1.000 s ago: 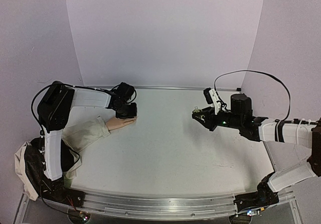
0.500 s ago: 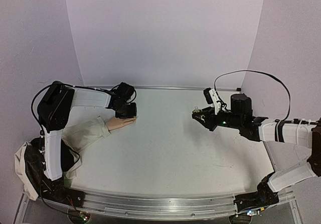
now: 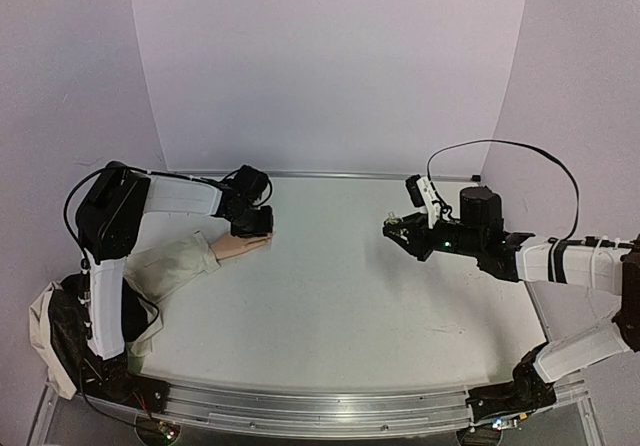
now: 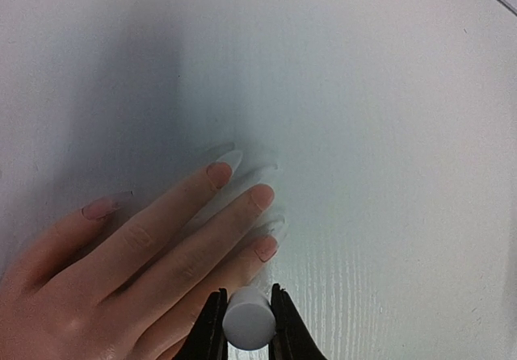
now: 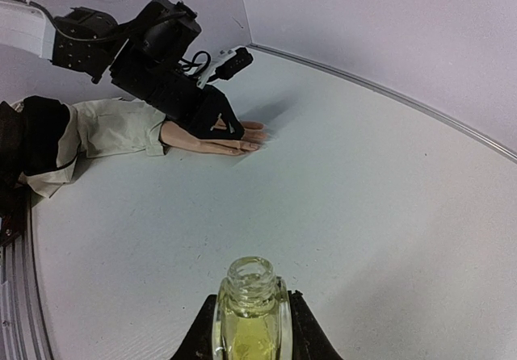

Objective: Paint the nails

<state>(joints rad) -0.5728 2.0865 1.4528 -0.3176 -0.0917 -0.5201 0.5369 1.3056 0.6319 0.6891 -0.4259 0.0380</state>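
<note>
- Lying flat on the white table (image 3: 340,306), the nails (image 4: 260,196) sit at the fingertips of a pale peach mannequin hand (image 4: 121,271), palm down with its fingers slightly fanned.
- In the left wrist view, the nails look pinkish and run out into long, pointed, see-through tips that rest on the table surface.
- In the top view, the mannequin hand sits in the table's left rear part, its fingers aimed to the right.
- A beige fabric sleeve (image 3: 170,266) trails from the wrist toward the near left corner, where it bunches up beside the left arm's base.
- The left gripper (image 4: 247,295) hangs right over the fingers, its jaws pinching a small round white cap (image 4: 247,324).
- That cap sits just by the little finger's tip; I cannot tell whether anything below the cap touches the nail.
- The right gripper (image 5: 250,303) is well apart from the hand, above the table's right side, and faces the mannequin hand.
- Its jaws are clamped on a small glass bottle (image 5: 248,332) of yellowish-green liquid, which stands upright with an open neck.
- A black cable (image 3: 520,146) arcs above the right arm.
- Pale lilac walls (image 3: 330,66) close in the table at the rear and on both sides.
- A metal rail (image 3: 300,406) runs along the near edge, where both arm bases are mounted.
</note>
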